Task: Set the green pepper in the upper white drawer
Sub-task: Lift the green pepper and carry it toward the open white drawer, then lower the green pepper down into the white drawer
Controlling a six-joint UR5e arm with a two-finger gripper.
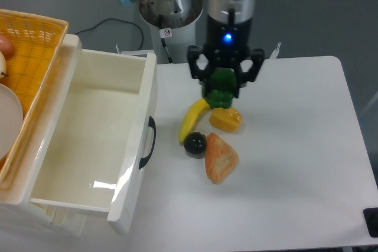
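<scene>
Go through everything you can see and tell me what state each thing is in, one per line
gripper: shut on the pepper, above the table
pepper: held in the air, over the banana's top end
drawer: pulled open, nothing inside
banana: lying on the table
yellow pepper: resting on the table
black fruit: resting on the table
bread: lying flat on the table
basket: holds items, partly out of frame
</scene>
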